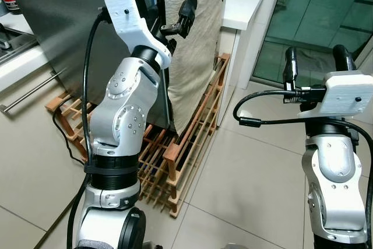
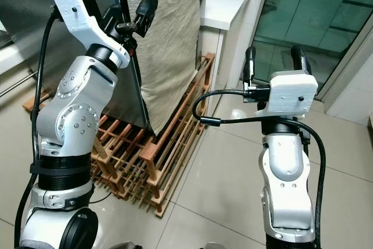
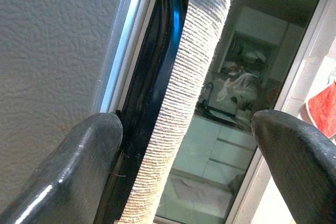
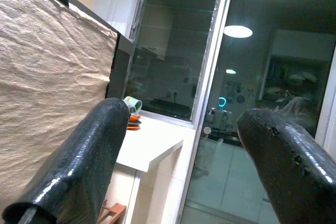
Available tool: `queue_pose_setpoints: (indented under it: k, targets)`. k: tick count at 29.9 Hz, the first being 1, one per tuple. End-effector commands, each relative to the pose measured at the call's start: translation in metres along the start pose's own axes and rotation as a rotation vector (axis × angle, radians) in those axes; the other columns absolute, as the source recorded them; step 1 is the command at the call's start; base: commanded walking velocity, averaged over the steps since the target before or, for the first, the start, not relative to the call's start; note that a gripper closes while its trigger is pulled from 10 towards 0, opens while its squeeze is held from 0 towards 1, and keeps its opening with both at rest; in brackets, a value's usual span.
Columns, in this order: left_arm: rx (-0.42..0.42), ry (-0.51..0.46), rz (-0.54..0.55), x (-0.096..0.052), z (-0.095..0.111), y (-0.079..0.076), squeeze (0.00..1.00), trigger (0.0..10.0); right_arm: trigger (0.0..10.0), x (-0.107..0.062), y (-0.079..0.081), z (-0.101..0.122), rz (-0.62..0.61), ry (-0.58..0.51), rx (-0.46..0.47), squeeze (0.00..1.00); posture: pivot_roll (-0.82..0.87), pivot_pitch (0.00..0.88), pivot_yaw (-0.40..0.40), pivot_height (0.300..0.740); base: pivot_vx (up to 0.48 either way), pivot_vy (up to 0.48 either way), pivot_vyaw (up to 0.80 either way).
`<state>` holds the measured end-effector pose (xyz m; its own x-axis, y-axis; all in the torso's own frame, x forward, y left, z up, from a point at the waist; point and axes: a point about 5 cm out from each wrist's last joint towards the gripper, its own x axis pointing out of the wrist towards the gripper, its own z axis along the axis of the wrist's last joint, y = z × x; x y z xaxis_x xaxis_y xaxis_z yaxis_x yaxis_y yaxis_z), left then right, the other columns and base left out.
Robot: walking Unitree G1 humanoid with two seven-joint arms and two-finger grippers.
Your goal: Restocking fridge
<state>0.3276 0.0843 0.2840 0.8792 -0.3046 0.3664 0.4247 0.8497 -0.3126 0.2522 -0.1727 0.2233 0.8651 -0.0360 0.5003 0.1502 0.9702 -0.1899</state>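
Left pincer stood apart, straddling cloth at fridge door edge. Right pincer apart, raised over tiled floor, empty.

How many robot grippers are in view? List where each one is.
2. The left gripper is raised at the fridge door's edge, by the hanging cloth. The right gripper is raised apart, before the glass door.

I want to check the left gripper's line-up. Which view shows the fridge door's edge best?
The left wrist view: the fridge door's edge runs close between the open fingers, beside the cloth. The eye views show it partly behind the left gripper.
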Motion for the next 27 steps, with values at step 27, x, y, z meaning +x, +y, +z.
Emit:
queue_pose_setpoints:
  k: [27]
  targets:
    - [-0.284, 0.011, -0.598, 0.008, -0.023, -0.108, 0.00, 10.0, 10.0, 0.008, 0.002, 0.005, -0.024, -0.034, 0.001, 0.00, -0.22, 0.000, 0.062, 0.711, 0.000, 0.000, 0.00]
